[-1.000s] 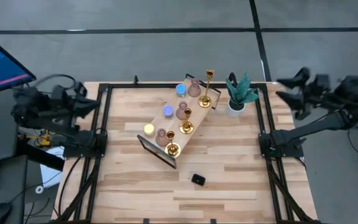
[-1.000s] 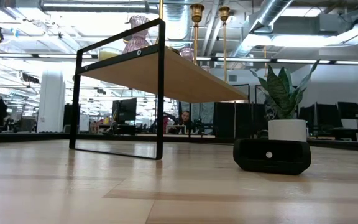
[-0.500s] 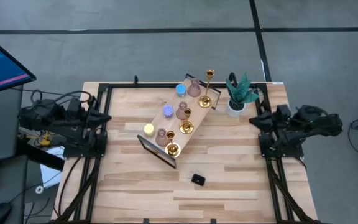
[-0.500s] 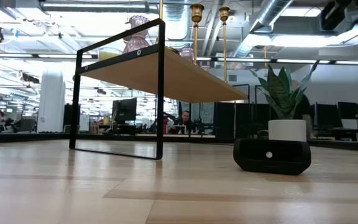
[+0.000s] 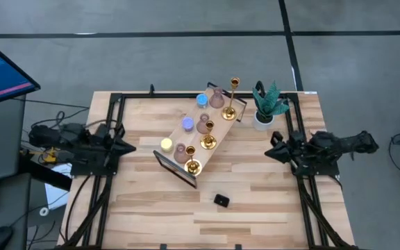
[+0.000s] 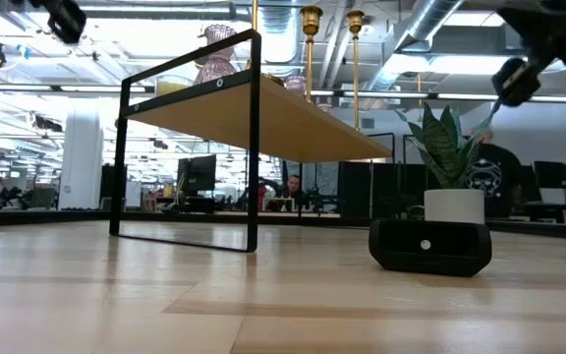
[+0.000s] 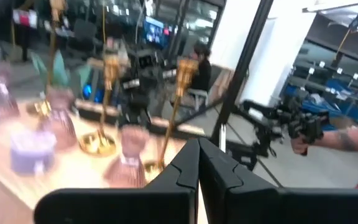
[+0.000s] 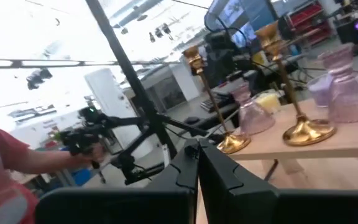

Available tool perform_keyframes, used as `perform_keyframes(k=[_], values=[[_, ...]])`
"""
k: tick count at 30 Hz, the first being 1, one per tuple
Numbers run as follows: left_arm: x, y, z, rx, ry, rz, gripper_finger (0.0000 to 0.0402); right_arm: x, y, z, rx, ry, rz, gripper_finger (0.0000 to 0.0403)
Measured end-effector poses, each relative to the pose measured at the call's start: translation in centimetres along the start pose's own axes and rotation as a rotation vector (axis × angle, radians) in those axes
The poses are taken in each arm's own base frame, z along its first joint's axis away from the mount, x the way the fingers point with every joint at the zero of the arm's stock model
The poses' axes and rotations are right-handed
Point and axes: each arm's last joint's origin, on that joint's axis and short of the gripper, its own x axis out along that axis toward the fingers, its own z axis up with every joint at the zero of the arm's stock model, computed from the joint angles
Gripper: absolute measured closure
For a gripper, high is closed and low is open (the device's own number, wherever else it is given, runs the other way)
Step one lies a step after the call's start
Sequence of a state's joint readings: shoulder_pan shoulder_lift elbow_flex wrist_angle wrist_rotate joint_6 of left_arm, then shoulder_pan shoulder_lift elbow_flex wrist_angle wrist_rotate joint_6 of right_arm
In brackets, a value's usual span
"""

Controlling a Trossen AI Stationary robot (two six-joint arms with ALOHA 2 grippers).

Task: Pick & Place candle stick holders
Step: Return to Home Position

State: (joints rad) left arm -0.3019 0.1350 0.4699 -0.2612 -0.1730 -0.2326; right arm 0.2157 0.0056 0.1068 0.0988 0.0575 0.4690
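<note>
From above, the candle stick holders point(image 5: 203, 125) all stand on the shelf point(image 5: 194, 112) in the middle. The left gripper point(image 5: 127, 146) sits middle left, the right gripper point(image 5: 272, 150) middle right. Each wrist view shows its fingers point(image 7: 180, 177) pressed together (holding nothing). A swinging arm could bump the shelf and tip them over.

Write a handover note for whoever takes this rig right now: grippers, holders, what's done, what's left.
Left gripper: shut, empty, at the left side of the table.
Right gripper: shut, empty, at the right side.
Things: all nine candle stick holders stand on the shelf, with gold, pink and small coloured ones in rows.
Done: placing; none lie on the table top.
Left: probably only parking both arms.
</note>
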Motion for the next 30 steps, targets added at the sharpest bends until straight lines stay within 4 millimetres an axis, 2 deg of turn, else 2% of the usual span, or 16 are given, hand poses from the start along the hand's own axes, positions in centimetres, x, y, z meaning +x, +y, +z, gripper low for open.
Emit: perform_keyframes(k=[4,8,18,21,26,30], values=[[-0.1,0.5,-2.1,-0.051,0.004,-0.004,0.0397,0.2,-1.0,-2.0,0.023,-0.019,0.024,0.0403],[-0.2,0.9,-3.7,-0.068,-0.021,-0.009,0.0399,0.2,-1.1,-2.2,0.022,0.006,0.006,0.0403],[1.1,1.6,-7.6,-0.098,0.071,0.029,0.0399,0.2,-1.5,-2.8,0.015,0.064,-0.038,0.0403],[1.5,1.8,-8.6,-0.110,0.038,0.017,0.0397,0.2,-1.6,-3.0,0.013,0.075,-0.072,0.0403],[2.1,2.0,-11.5,-0.140,0.080,-0.074,0.0399,0.1,-2.1,-3.3,0.017,0.068,-0.170,0.0403],[2.2,1.7,-11.7,-0.123,0.111,-0.197,0.0397,0.1,-2.3,-3.3,0.051,0.046,-0.236,0.0403]])
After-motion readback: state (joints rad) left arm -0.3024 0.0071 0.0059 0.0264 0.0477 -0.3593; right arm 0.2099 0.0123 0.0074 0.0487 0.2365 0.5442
